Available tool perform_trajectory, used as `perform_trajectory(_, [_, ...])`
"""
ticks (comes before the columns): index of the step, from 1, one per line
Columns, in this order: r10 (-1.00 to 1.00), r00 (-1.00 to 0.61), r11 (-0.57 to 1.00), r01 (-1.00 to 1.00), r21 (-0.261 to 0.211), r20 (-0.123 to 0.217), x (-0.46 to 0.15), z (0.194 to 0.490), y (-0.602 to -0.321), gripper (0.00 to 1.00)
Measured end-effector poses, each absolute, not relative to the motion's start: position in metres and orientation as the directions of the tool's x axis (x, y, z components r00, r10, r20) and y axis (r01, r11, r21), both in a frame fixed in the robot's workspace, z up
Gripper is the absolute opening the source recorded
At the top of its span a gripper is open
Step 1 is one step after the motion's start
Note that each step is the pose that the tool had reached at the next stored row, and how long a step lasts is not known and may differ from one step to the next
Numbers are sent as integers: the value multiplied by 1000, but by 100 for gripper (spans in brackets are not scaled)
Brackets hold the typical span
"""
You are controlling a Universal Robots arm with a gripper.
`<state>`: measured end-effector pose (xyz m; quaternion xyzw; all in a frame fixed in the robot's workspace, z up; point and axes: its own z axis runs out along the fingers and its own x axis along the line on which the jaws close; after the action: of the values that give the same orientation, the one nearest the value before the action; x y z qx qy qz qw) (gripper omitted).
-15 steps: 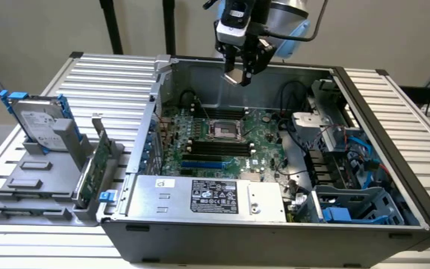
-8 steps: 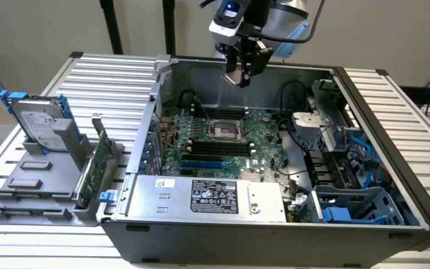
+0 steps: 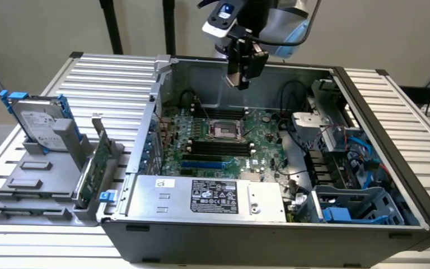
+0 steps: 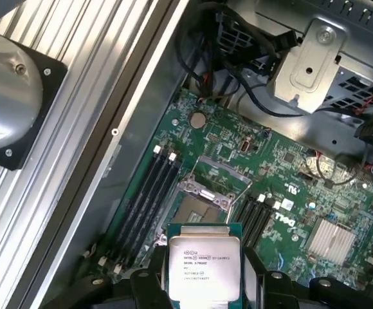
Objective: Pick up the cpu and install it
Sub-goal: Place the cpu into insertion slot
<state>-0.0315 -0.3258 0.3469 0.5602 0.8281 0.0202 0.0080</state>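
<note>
Gripper clamped on cpu edges, metal lid up (presumably so it seats flat), hovering above empty socket on motherboard.

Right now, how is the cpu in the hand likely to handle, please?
The cpu looks stiff: a flat square with a metal top. Thin, so probably light. Its smooth metal may slip in the hand, which holds it by the edges.
</note>
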Motion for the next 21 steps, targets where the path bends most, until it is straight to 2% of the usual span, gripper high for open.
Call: perform_trajectory(21, [999,-42,42,998,42,9,-32,332,-327,55])
